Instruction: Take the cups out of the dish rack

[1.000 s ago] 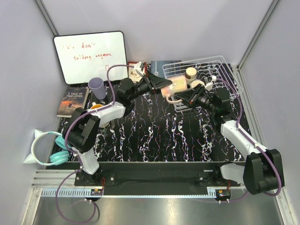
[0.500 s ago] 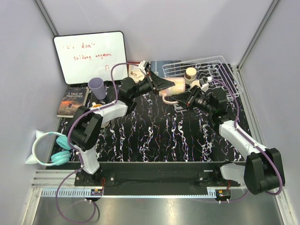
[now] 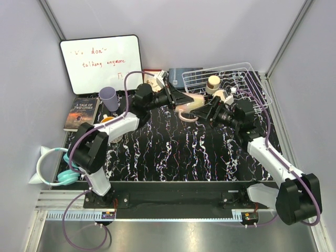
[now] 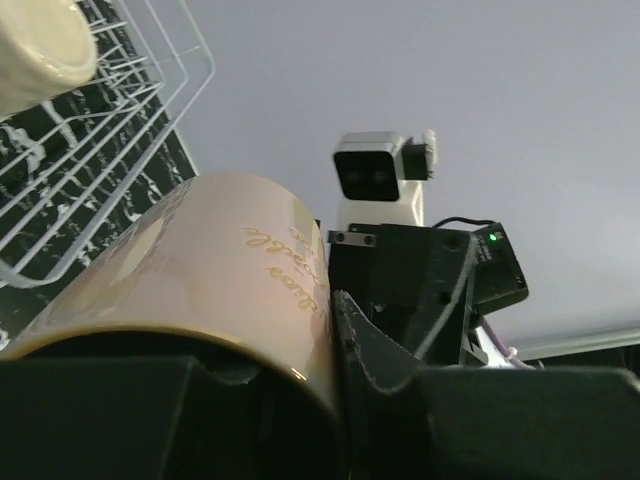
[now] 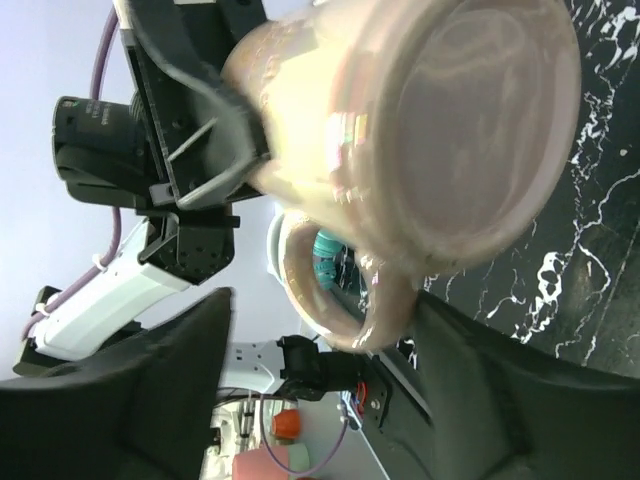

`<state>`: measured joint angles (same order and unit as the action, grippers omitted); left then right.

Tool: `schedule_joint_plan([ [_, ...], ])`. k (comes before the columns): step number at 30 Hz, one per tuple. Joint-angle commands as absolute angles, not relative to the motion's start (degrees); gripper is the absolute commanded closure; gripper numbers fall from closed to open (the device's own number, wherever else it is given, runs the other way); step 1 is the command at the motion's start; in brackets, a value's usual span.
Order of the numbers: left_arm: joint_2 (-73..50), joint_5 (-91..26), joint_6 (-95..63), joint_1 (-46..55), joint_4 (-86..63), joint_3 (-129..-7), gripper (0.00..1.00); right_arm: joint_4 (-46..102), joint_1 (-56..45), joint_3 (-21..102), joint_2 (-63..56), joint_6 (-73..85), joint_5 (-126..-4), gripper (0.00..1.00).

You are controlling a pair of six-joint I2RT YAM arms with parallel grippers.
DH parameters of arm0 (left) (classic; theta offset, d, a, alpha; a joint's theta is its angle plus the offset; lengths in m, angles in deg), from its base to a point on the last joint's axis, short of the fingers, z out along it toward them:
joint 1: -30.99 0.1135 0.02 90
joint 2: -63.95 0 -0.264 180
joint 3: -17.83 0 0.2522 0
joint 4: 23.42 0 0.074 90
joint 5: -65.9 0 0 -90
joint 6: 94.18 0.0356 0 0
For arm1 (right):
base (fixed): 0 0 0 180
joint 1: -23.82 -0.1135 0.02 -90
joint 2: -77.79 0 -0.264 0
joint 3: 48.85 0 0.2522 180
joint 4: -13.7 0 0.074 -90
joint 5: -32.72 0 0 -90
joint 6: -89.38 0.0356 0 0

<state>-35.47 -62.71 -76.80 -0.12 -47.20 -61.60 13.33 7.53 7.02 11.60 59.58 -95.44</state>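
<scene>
1. Pale pink glossy mug (image 5: pixel 420 130) with gold script and a loop handle, lying sideways, its rim clamped by the left gripper (image 3: pixel 181 99)
2. Right gripper (image 3: pixel 214 111) spread wide, mug base just ahead of its fingertips

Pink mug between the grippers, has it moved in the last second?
Yes. The pink mug has shifted slightly toward the near edge, away from the cream cup in the dish rack.

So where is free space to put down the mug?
The middle of the table, between the left arm and the right arm, is bare. The back left is crowded by the purple cup and book, the back right by the rack.
</scene>
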Motion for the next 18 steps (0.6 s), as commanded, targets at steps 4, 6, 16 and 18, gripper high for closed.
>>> schedule_joint_plan([
  [4,-28.2,-61.6,-74.1,3.8,-49.3,-60.8,1.0,17.2,7.4,10.0,15.2,54.1,-93.9,0.13],
  [6,-27.1,-61.5,-73.5,4.9,-46.8,-60.4,1.0,21.5,7.4,11.7,16.0,51.9,-91.6,0.13],
  [16,-12.7,-39.7,-40.4,4.4,8.9,-70.3,1.0,55.0,7.5,22.7,14.4,32.7,-64.5,0.17],
  [18,-10.8,-31.5,-36.7,4.1,17.9,-70.2,1.0,55.6,7.4,23.1,13.4,32.3,-62.7,0.18],
])
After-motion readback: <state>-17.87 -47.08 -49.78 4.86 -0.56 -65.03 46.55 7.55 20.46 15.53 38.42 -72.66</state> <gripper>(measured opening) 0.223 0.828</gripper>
